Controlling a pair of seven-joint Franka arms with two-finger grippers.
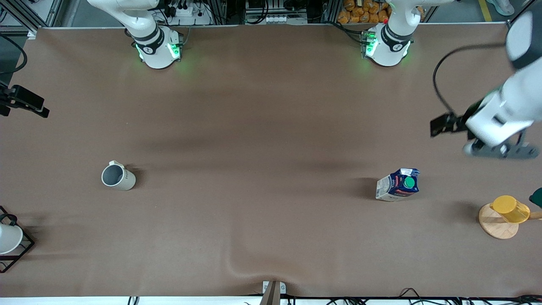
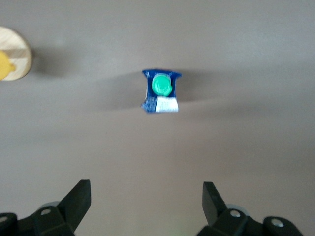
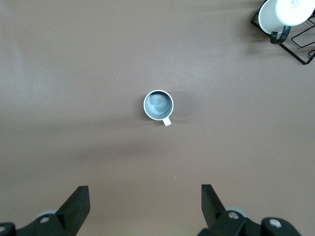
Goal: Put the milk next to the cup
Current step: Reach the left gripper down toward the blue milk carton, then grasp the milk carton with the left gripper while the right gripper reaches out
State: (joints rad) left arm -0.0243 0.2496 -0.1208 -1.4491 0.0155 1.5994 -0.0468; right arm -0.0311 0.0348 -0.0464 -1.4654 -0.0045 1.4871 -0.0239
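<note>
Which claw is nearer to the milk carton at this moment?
Left. The left claw hangs open near the milk carton, at the left arm's table end. The right claw, open, is above the mug.

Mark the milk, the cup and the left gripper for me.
milk (image 1: 398, 185): front view, on the carton's blue side below the green cap.
cup (image 1: 113, 175): front view, on its grey inside.
left gripper (image 2: 146, 200): left wrist view, midway between its open fingertips.
</note>
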